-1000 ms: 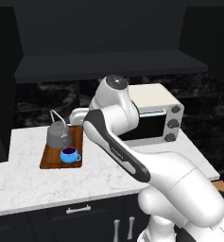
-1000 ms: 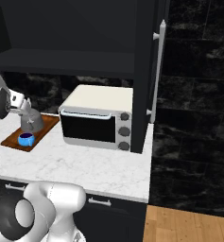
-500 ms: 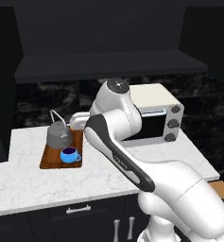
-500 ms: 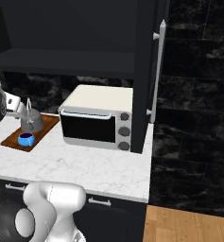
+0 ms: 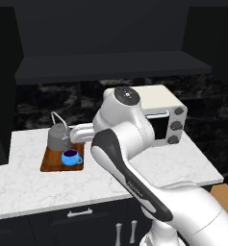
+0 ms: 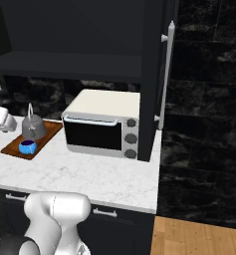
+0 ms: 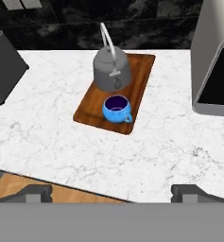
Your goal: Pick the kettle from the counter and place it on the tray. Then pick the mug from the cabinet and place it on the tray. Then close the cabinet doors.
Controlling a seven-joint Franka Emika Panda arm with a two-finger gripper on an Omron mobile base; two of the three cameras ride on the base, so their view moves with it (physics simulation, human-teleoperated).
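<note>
over the last second the arm swings left, back from the tray [image 7: 138,81], its gripper [image 7: 111,191] spread open and empty. kettle [image 7: 112,70] and mug [image 7: 116,108] both sit on the tray near the counter's [image 7: 52,137] back left corner, so only the cabinet doors remain. the right door [image 6: 154,74] stands open past the toaster oven [image 6: 102,127]; front counter edge is bare.

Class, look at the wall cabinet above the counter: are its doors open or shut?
Open. The cabinet shows its dark shelf, and one door stands swung out edge-on beside the toaster oven.
</note>
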